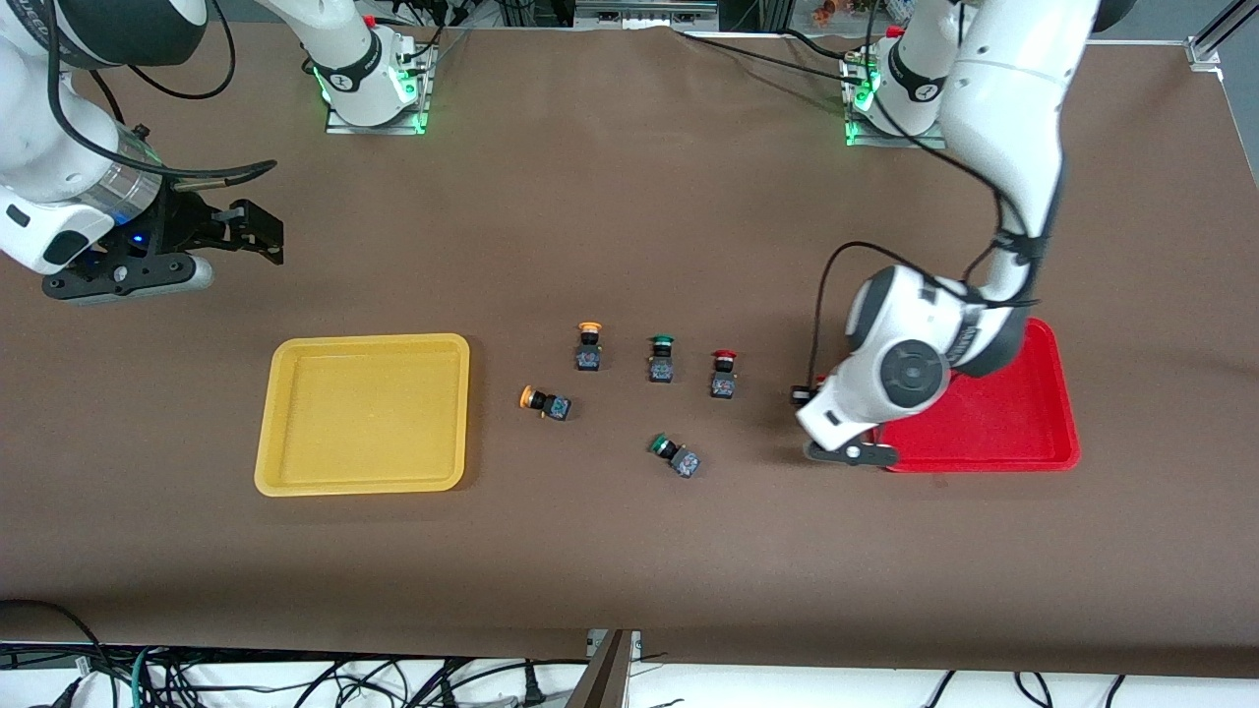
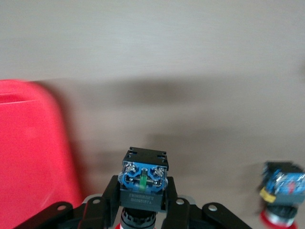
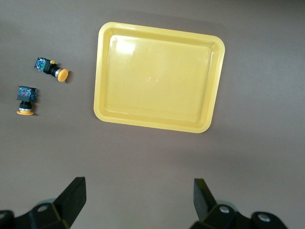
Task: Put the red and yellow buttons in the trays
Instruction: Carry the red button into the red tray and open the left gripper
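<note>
Now my left end effector (image 2: 143,210) squeezes a button (image 2: 144,179) beside the red tray (image 1: 1057,413); my right end effector (image 3: 138,198) waits, fingers wide apart.

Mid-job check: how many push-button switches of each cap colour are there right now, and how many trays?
Yellow-orange-capped push-button switches: 2
Green-capped push-button switches: 2
Red-capped push-button switch on the table: 1
Dark switch gripped in the left hand, cap hidden: 1
Shallow plastic trays: 2, yellow tray and red tray
Total: 8 (6 switches, 2 trays)
</note>
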Robot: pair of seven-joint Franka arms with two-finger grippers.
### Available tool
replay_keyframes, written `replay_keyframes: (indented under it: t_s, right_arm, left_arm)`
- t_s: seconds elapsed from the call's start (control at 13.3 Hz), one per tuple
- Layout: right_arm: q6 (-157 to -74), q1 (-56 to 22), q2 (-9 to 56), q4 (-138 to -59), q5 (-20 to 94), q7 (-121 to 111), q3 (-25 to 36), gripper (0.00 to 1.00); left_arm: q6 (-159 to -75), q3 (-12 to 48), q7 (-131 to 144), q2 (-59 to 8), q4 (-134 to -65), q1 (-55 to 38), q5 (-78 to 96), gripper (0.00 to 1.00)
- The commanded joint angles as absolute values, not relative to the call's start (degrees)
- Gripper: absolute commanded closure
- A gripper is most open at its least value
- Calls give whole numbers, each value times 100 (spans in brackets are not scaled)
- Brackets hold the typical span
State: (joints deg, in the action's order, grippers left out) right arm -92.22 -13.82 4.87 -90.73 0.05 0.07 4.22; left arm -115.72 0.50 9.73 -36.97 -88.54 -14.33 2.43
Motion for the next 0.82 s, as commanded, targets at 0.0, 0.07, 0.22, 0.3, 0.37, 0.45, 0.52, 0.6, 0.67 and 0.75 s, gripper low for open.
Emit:
replay_keyframes:
  t_s: [0.0,0.07,0.22,0.3,0.37,0.45,0.52,0.6,0.67,0.75]
  right_arm:
    - [-9149,-1415,483,-9009,26,35,431,0]
    - [-9167,-1415,483,-9009,18,26,431,0]
    - [-9176,-1415,483,-8991,9,26,431,0]
    - [-9184,-1415,483,-8991,9,26,431,0]
    - [-9185,-1415,483,-8991,-9,26,431,0]
    - [-9185,-1406,492,-8991,-17,18,439,0]
    - [-9185,-1398,492,-9009,-26,-9,448,0]
    - [-9185,-1397,492,-9009,-18,-9,448,0]
    - [-9185,-1397,492,-9009,-35,9,448,0]
    - [-9185,-1397,492,-9009,-26,26,448,0]
  left_arm:
    - [-10988,105,118,-3174,-9009,-758,272,100]
    - [-10873,97,-208,-3103,-9009,-512,272,100]
    - [-10802,97,-753,-3067,-9017,6,272,100]
    - [-10741,97,-982,-3067,-9026,235,255,100]
    - [-10679,97,-1141,-3067,-9070,455,220,100]
    - [-10731,97,-1290,-3067,-9140,709,202,100]
    - [-10810,97,-1353,-3120,-9210,903,193,100]
    - [-11080,97,-1362,-3146,-9455,1027,193,100]
    - [-11448,88,-1371,-3103,-9866,1150,193,100]
    - [-11870,88,-1467,-3059,-10253,1230,185,100]
